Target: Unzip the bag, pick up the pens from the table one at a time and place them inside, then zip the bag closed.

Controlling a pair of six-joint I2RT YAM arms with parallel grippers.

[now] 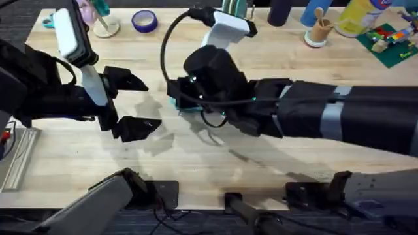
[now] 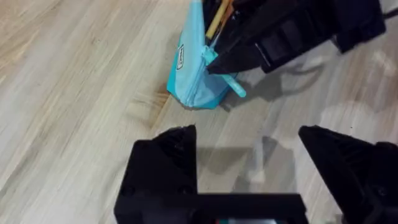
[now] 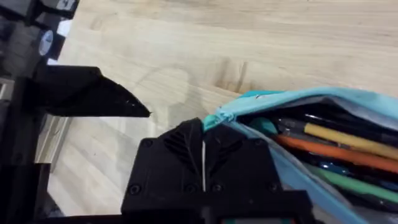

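Soft teal bag gapes — slim pens inside; right hand pinched on its zipper pull, left hand spread nearby over bare plank desk.

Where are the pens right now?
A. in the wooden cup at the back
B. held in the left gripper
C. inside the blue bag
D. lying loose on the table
C: the right wrist view shows the yellow pen, orange pen and green pen lying inside the open bag, while the left gripper is open and holds nothing.
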